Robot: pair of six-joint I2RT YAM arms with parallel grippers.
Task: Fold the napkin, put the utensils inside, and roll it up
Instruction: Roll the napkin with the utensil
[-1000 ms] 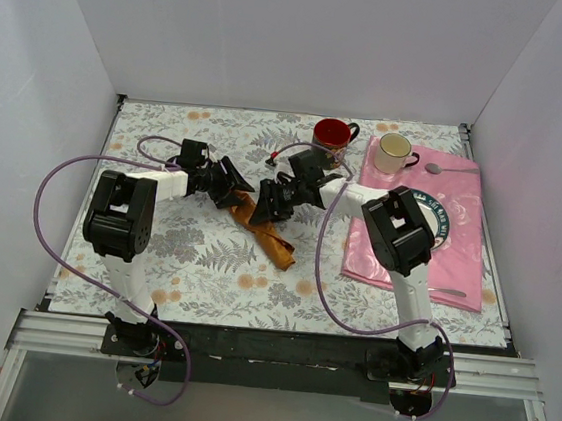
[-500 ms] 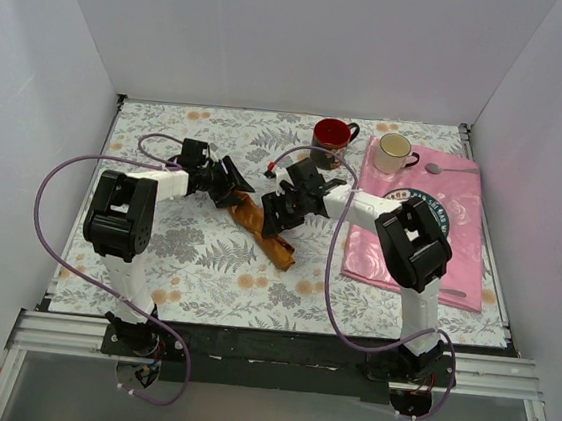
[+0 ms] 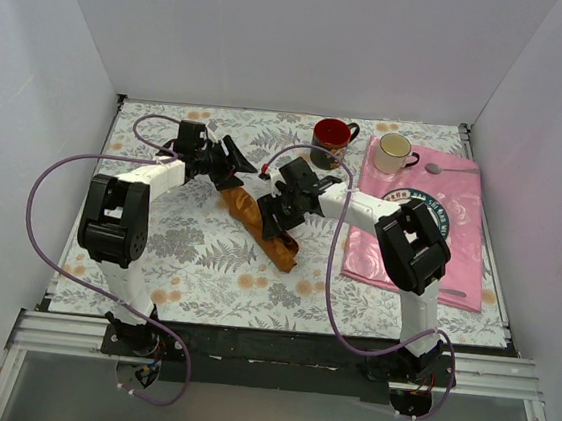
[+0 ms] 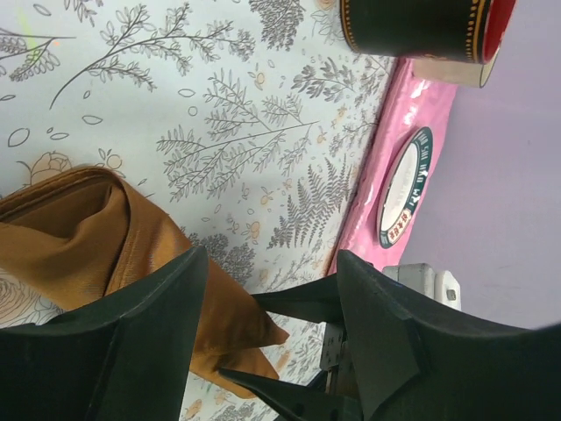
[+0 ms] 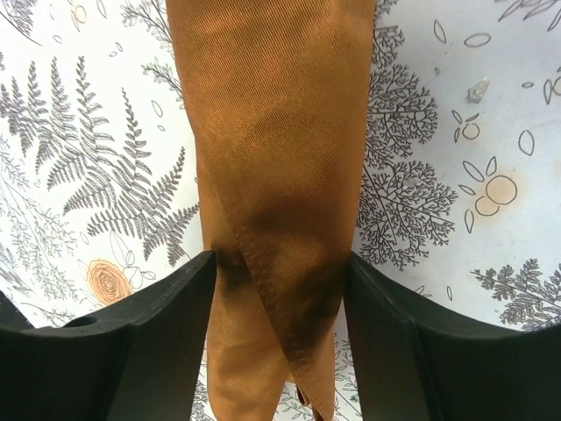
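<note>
The rust-orange napkin (image 3: 257, 226) lies as a long narrow roll, slanting across the floral table cover. My right gripper (image 3: 279, 213) hangs over its middle. In the right wrist view the open gripper (image 5: 279, 259) has a finger along each side of the napkin (image 5: 272, 132). My left gripper (image 3: 235, 169) stands open just beyond the roll's far end. In the left wrist view the napkin (image 4: 79, 237) lies to the left of the gripper (image 4: 272, 259), with one corner reaching into the gap. The utensils are in view.
At the back stand a red mug (image 3: 333, 134) and a cream mug (image 3: 395, 152). A pink cloth (image 3: 458, 204) on the right carries a plate (image 3: 440, 209) and a spoon (image 3: 448, 170). White walls close in three sides.
My left gripper has drawn back up off the napkin's end, its jaws a little wider. The right gripper's jaws have widened slightly over the roll.
</note>
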